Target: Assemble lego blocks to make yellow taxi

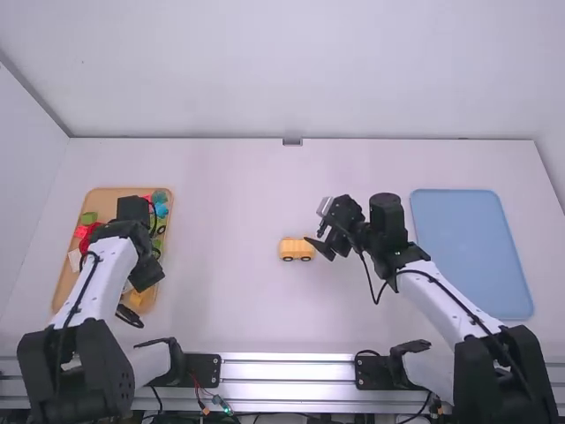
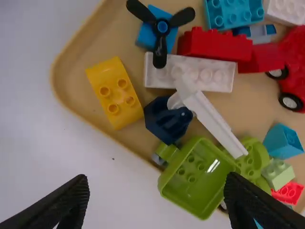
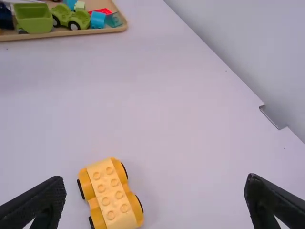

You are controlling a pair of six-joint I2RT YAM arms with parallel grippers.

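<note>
Yellow plastic makes up a wheeled toy car point(image 1: 297, 249) upright near the middle of a white table point(image 1: 238, 199), two rows of studs on its roof facing up. With twelve o'clock pointing away from the robot's bases, the right gripper point(image 1: 316, 227) hangs at the car's two o'clock, fingers spread wide and nothing in their grasp. At nine o'clock from the car, the left gripper point(image 1: 146, 274) is poised over the four o'clock side of a tan tray point(image 1: 102, 195), its fingers also well apart and empty. Inside the tray, a yellow block point(image 2: 114, 93) with four studs lies at five o'clock, near a navy piece point(image 2: 167, 119), a long white brick point(image 2: 209, 76) and a blue block point(image 2: 147, 36) topped by a black propeller point(image 2: 162, 26). Beside the navy piece sits a green bin point(image 2: 198, 176). A blue tray point(image 1: 468, 252) rests on the table at the car's three o'clock.
</note>
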